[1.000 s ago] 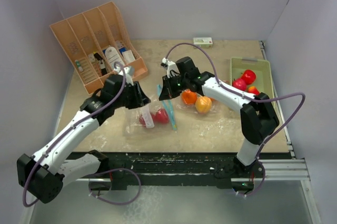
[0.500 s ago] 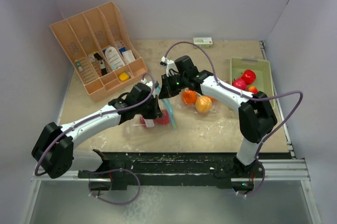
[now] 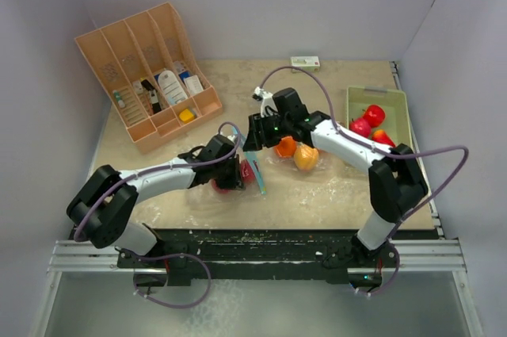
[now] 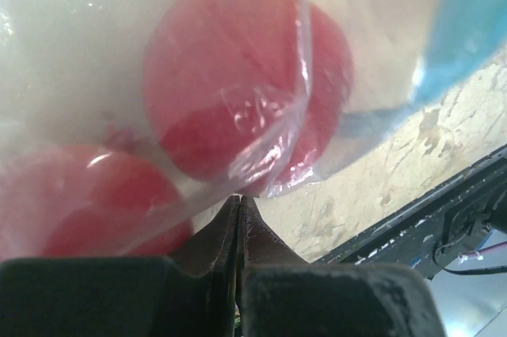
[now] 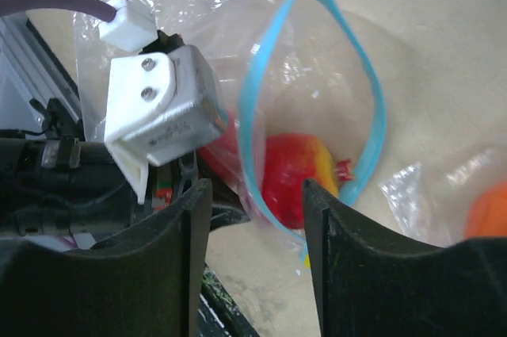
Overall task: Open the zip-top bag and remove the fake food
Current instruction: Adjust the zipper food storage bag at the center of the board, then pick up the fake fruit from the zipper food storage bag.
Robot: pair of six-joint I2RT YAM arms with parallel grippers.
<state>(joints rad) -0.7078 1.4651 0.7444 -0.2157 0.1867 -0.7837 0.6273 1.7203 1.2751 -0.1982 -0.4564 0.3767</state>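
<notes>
Top external, zip-top bag (image 3: 200,193) crosswise, mouth rightward, left gripper (image 4: 239,204) pinching it, right gripper (image 5: 257,188) apart

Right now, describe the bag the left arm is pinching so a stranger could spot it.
At the middle of the table, near its front edge, lies a clear plastic bag, the left gripper shut on its film. Its blue zip strip gapes open over red fruit; the fruit beside it is orange.
</notes>
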